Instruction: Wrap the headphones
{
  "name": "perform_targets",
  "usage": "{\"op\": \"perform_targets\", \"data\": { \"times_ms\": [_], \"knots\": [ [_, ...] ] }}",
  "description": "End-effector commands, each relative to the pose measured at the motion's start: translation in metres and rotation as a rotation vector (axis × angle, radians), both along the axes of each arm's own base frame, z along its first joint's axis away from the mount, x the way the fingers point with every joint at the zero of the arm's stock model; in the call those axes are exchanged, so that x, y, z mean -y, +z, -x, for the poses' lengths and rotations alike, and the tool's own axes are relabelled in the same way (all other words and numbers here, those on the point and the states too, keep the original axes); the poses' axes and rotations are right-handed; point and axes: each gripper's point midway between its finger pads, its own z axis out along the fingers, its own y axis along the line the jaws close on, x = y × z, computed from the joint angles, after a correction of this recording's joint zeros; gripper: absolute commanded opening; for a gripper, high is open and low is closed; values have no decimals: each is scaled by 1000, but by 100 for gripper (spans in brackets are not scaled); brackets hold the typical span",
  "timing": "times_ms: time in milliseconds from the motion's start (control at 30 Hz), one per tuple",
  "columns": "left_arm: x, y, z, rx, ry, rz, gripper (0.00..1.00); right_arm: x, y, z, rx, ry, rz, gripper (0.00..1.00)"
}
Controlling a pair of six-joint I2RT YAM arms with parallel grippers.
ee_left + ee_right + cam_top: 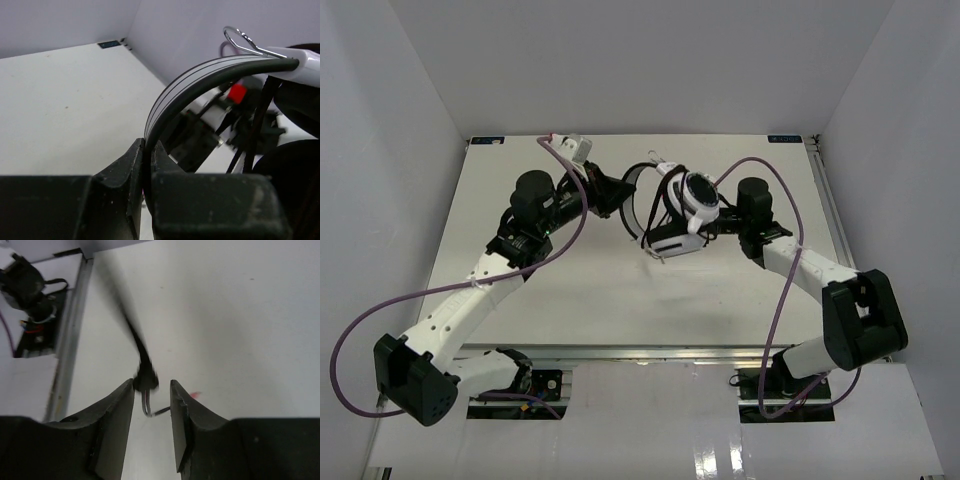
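The headphones (pixel 685 212) hang above the table's middle, held by my left gripper alone. One round black-faced earcup (pixel 699 194) faces up, and the thin black cord (pixel 665 203) loops across the earcups. My left gripper (pixel 617 193) is shut on the dark curved headband (pixel 200 80), clamped between its jaws (pixel 147 150). My right gripper (pixel 720 218) sits underneath the headphones. In the right wrist view it (pixel 152 390) is open. The cord's end (pixel 146 379) with bare wires (pixel 146 407) hangs between its jaws, against the left finger.
Thick purple robot cables (pixel 570 230) (pixel 782 290) arc over both arms. A metal rail (pixel 825 200) runs along the table's right edge, and another is seen in the right wrist view (pixel 70 340). White walls enclose the table on three sides.
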Motion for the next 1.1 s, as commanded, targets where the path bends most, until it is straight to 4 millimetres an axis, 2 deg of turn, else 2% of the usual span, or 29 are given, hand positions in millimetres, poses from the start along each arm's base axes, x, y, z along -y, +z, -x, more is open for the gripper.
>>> {"op": "perform_targets", "data": {
  "times_ms": [0, 133, 233, 367, 533, 567, 600, 667, 733, 800, 900, 933, 1067],
  "knots": [
    [5, 104, 6, 59, -28, 319, 0, -24, 32, 36, -53, 222, -117, 42],
    [-8, 126, -12, 55, 90, 397, 0, -30, 23, 53, -107, 253, -130, 39],
    [-19, 130, -23, 53, 179, 422, 0, -27, 15, 66, -126, 258, -139, 32],
    [-26, 121, -35, 27, 245, 435, 0, -23, 27, 74, -104, 248, -160, 18],
    [-27, 112, -39, 19, 264, 433, 0, -22, 41, 78, -58, 250, -175, 22],
    [-27, 113, -40, 32, 265, 430, 0, -23, 45, 70, -34, 200, -173, 26],
    [-27, 114, -40, 40, 268, 424, 0, -23, 32, 63, -42, 164, -122, 28],
    [-28, 117, -39, 60, 267, 413, 0, -23, 37, 51, 12, 102, -92, 29],
    [-27, 119, -39, 71, 262, 408, 0, -21, 31, 43, 14, 54, -61, 31],
    [-26, 120, -36, 80, 245, 405, 0, -19, 26, 23, 4, -69, -27, 36],
    [-24, 124, -29, 101, 214, 396, 0, -8, 21, -12, 17, -269, 28, 48],
    [-23, 125, -26, 109, 205, 392, 0, -4, 17, -20, 13, -323, 52, 56],
    [-28, 130, -20, 155, 211, 350, 0, 23, 26, -64, 122, -572, 129, 73]
  ]
}}
